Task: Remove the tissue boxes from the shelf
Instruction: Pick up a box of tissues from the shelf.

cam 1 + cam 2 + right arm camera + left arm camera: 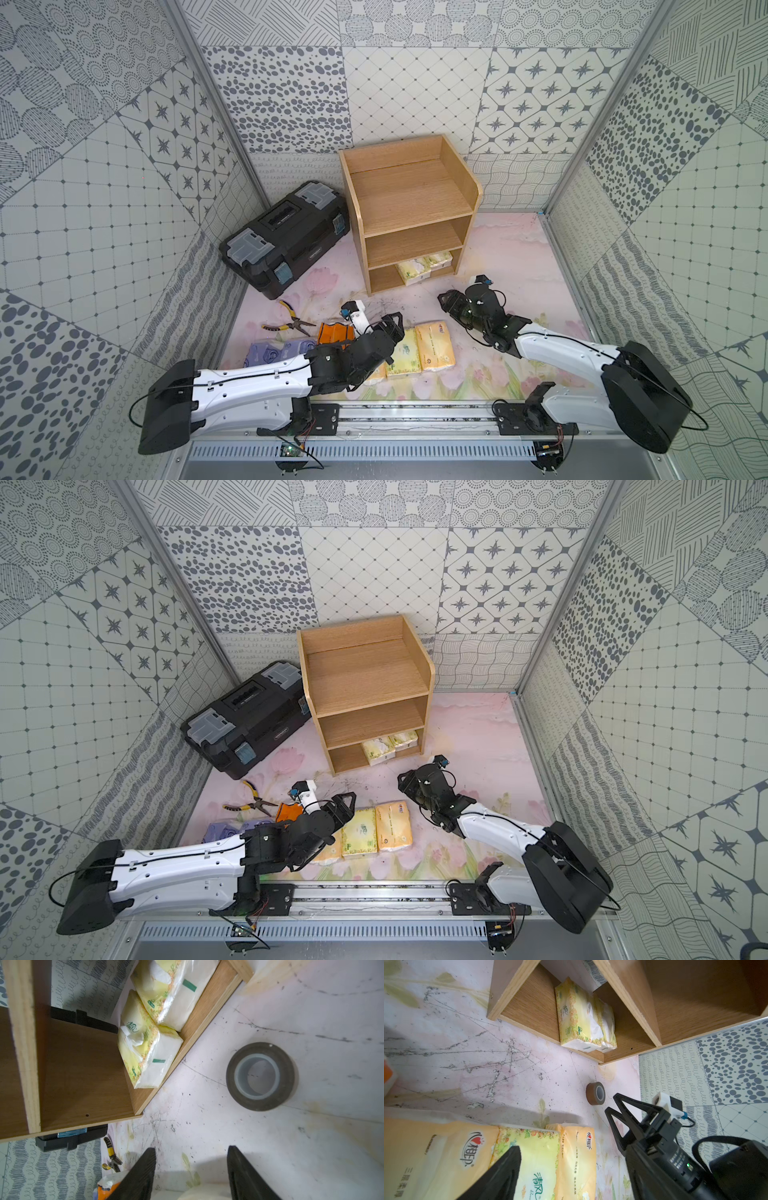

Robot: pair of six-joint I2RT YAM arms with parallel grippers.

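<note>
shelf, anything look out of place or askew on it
Nothing damaged. Two cream tissue packs lie side by side in the bottom tier of the shelf, bunched toward one side wall, one set further forward at the front edge, wrappers crumpled. Upper tiers are bare.

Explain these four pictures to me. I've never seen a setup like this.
This is a robot with two arms, each ending in a two-fingered claw. Two pictures look down from above through twin cameras side by side, so they nearly match. The other two come from a camera on each wrist, looking past that arm's claw. On the table stand a wooden shelf and a black toolbox; pliers and a tape roll lie nearby. Two tissue packs lie in the shelf's bottom tier. Six more lie on the table: three pale packs, an orange pack, two lavender packs. The left claw hangs over the pale packs; the right claw hangs near the shelf's front. Both are open and hold nothing.
</note>
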